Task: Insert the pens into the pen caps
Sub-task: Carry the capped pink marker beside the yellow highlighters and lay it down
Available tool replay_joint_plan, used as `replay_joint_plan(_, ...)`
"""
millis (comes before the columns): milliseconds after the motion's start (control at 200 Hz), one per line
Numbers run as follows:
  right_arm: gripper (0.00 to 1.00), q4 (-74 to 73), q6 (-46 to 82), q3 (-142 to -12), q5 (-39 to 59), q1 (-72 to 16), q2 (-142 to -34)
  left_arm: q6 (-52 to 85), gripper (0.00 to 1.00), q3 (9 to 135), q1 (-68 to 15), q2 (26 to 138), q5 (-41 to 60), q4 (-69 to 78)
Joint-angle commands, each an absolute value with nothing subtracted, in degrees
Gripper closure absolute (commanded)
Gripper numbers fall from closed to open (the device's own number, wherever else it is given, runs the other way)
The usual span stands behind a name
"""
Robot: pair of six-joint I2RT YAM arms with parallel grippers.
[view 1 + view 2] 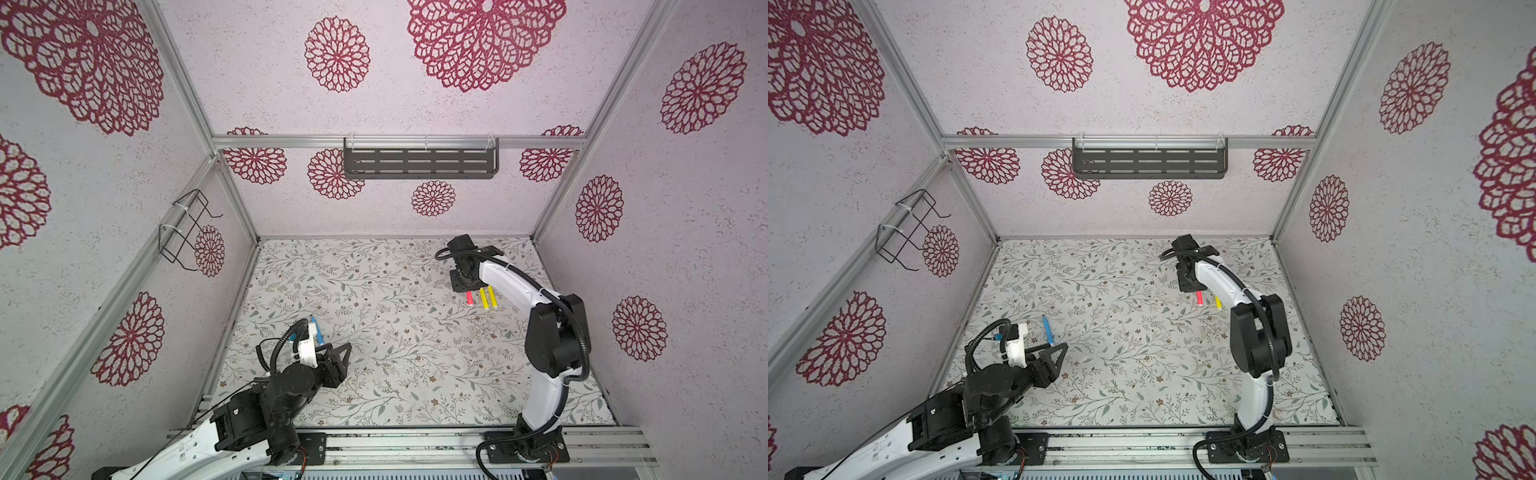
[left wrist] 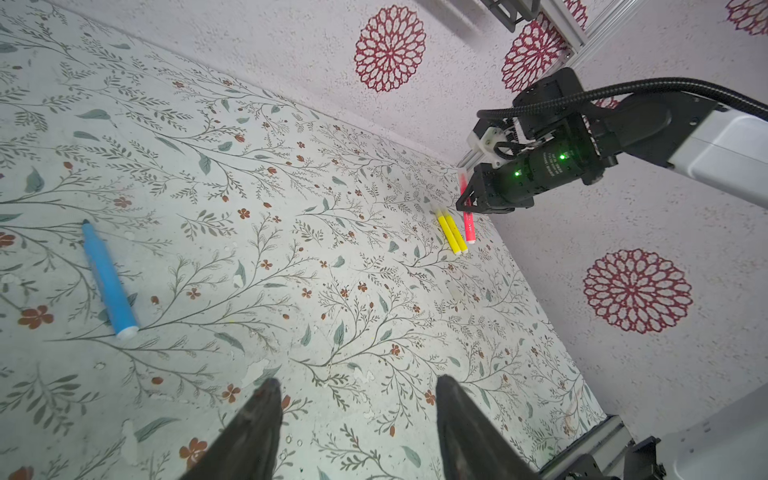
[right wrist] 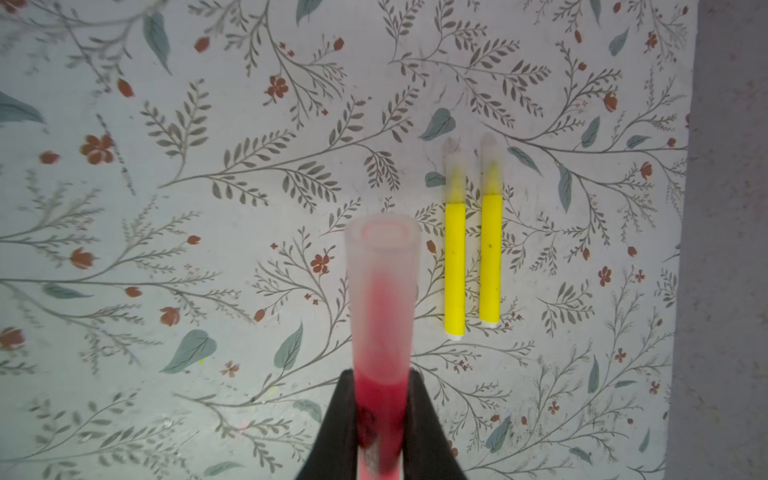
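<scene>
Pink-red pen (image 3: 379,399), a clear cap (image 3: 382,266) seated over its tip, sits clamped between the two fingers of the right hand (image 3: 381,374), its capped end jutting past the fingertips. In both top views this pen shows right of centre, toward the back of the floral-patterned bench (image 1: 374,374), with the right hand above it. Whether the pen touches the surface cannot be told.

Just beside it, two yellow pens (image 3: 454,266) lie side by side on the bench, parallel and nearly touching. Each carries one of the clear caps (image 3: 491,158) over its tip.

The blue pen (image 2: 109,282) lies alone, well apart from the others. In a top view it sits left of centre (image 1: 1048,329), its darker tip bare. The left hand (image 2: 357,386) hangs just in front of it, fingers (image 2: 257,428) standing apart over the bench with nothing between them.

A faint pale oblong (image 2: 453,291) rests on the bench between the yellow pens and the left hand, nearer the pens. It is too dim to say whether it is a loose cap.

Pale walls printed with red rosettes close the bench in on three sides. A dark slotted shelf (image 1: 419,162) hangs at upper centre on the back wall, and a black wire rack (image 1: 187,228) hangs at the left of the frame.
</scene>
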State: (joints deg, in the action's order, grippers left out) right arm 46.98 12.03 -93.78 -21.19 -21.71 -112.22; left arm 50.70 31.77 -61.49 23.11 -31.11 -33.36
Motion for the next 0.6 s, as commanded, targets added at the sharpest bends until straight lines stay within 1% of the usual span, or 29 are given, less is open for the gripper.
replay_joint_plan(0, 0.98, 52.0, 9.7, -97.4, -26.2, -21.2, -116.1, 51.8, 0.38, 32.1, -61.6, 22.6, -31.3, -34.2)
replay_joint_plan(255, 0.97, 53.5, 8.4, -101.5, -28.4, -20.0, -123.7, 52.0, 0.38, 31.6, -61.7, 21.9, -30.5, -34.1)
replay_joint_plan(591, 0.94, 55.3, 7.6, -106.9, -31.9, -17.6, -129.9, 51.3, 0.38, 32.2, -61.7, 20.8, -30.4, -33.5)
